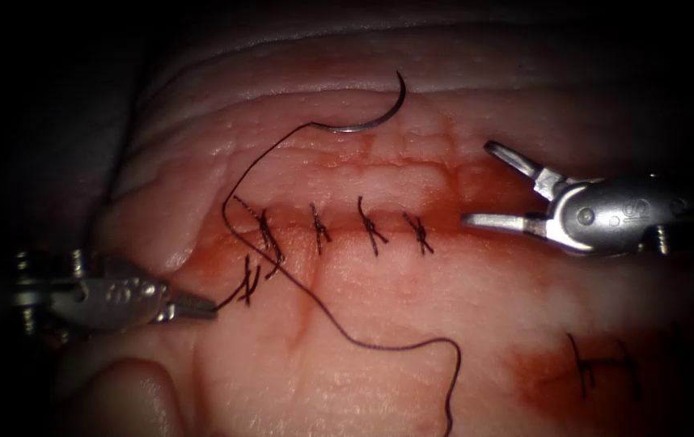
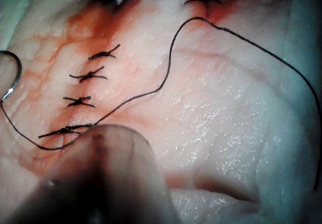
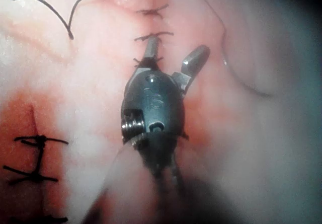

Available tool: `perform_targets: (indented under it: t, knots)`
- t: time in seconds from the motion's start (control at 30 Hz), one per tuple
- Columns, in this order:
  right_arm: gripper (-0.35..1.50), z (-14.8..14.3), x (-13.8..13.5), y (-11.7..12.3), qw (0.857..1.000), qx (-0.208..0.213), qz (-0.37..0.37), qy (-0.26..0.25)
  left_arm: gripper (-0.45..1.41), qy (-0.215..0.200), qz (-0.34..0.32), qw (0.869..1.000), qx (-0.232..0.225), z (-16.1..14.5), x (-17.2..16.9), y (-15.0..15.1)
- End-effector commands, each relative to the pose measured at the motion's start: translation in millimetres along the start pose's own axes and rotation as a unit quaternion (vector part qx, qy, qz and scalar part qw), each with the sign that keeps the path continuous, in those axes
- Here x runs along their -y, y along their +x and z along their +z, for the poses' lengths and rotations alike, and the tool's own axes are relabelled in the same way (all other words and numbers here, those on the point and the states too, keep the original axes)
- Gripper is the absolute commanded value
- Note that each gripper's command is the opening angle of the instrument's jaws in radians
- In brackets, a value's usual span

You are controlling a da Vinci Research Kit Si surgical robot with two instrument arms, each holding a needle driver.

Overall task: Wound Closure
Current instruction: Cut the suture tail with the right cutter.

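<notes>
The curved needle [image 1: 379,121] [image 2: 19,70] [image 3: 239,80] lies free on the tissue [image 1: 460,307] beyond the cut, held by neither tool and not in the tissue. Its dark thread [image 1: 339,328] [image 2: 171,58] runs down past the leftmost stitch and trails in a long loop across the near tissue. My left tool [image 1: 201,307] is shut on a short stretch of thread just below and left of that stitch. My right tool [image 1: 478,183] [image 3: 176,50] hovers at the cut's right end with its jaws wide open, holding nothing.
Several dark stitches [image 1: 371,226] [image 2: 88,75] close the horizontal cut, and red fluid [image 1: 484,182] stains its right end. A second stitched cut [image 1: 598,364] [image 3: 37,158] lies at the near right. A pale fold of tissue [image 1: 149,235] rises at the left.
</notes>
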Motion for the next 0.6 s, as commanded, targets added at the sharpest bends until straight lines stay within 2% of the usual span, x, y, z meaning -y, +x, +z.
perform_targets:
  t: [0.03, 0.23, 0.3, 0.33, 0.47, 0.6]
  knots:
    - [1.28, 0.9, 0.6, -0.4, 1.000, 0.000, 0.000, 0.000, -0.45, -0.002, 0.001, 1.000, 0.014, 1.8, -0.2, -0.6]
    - [1.21, 0.9, 0.7, -0.4, 1.000, 0.007, -0.001, -0.007, -0.45, -0.011, -0.004, 0.999, 0.040, 5.7, 0.4, -2.0]
    - [1.16, 1.0, 0.9, -0.5, 1.000, 0.006, -0.001, -0.009, -0.11, -0.009, -0.011, 0.999, 0.038, 7.1, 1.2, -2.1]
    - [1.16, 1.1, 1.0, -0.5, 1.000, 0.006, -0.002, -0.010, 0.32, -0.008, -0.014, 0.999, 0.038, 7.8, 1.7, -2.2]
    - [1.14, 1.3, 1.2, -0.6, 1.000, 0.007, -0.003, -0.010, 0.68, -0.009, -0.021, 0.999, 0.041, 8.0, 2.1, -2.6]
    - [1.11, 1.2, 1.3, -0.6, 1.000, 0.008, -0.003, -0.009, 0.76, -0.019, -0.026, 0.998, 0.049, 6.9, 1.4, -3.1]
